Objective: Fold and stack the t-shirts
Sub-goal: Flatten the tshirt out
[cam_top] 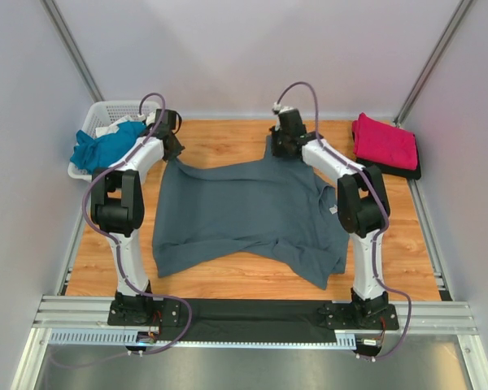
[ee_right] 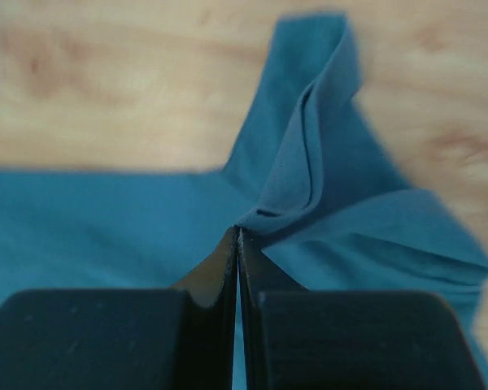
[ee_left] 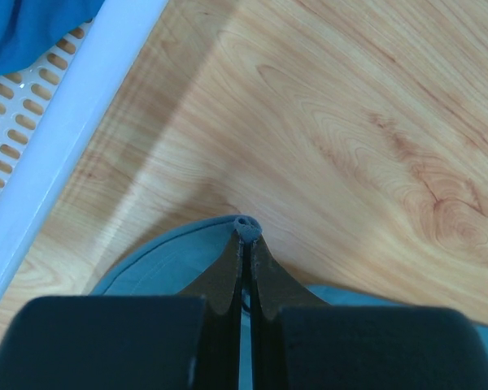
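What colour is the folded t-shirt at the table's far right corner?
Magenta pink. The folded t-shirt shows best in the top external view.

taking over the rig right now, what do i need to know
Grippers: left gripper shut on the far left edge of the large slate-grey cotton t-shirt; right gripper shut on its far edge, just right of centre.
The grey shirt lies spread across the wooden table, unfolded.
Done: magenta-pink t-shirt folded at the far right.
Left: fold the grey one, then the teal-blue t-shirt bunched in the white lattice basket, and stack them.
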Robot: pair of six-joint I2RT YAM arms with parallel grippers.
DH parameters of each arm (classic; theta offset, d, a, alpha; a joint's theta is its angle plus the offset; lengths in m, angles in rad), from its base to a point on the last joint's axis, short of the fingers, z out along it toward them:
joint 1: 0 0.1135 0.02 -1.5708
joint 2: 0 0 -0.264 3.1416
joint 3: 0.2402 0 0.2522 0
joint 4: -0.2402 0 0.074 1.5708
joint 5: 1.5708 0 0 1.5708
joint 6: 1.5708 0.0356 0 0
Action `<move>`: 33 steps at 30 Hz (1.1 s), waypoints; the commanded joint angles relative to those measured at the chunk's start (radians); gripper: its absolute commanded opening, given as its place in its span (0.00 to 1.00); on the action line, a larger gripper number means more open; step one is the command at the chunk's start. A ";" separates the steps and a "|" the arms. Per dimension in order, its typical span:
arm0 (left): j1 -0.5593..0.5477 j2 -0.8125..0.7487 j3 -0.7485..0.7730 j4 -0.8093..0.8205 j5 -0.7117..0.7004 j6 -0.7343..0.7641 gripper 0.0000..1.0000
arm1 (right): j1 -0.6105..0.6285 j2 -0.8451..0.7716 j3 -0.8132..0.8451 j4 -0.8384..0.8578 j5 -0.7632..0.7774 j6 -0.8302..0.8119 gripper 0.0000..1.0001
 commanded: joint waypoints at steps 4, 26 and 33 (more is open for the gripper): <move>-0.005 -0.030 -0.005 0.024 0.001 0.020 0.00 | 0.122 -0.127 -0.187 0.004 -0.001 -0.211 0.00; -0.036 -0.019 -0.016 0.024 -0.031 0.037 0.00 | 0.166 -0.168 -0.210 -0.053 -0.032 -0.429 0.47; -0.036 -0.013 -0.016 0.025 -0.032 0.039 0.00 | 0.249 -0.151 -0.274 0.010 0.055 -0.584 0.74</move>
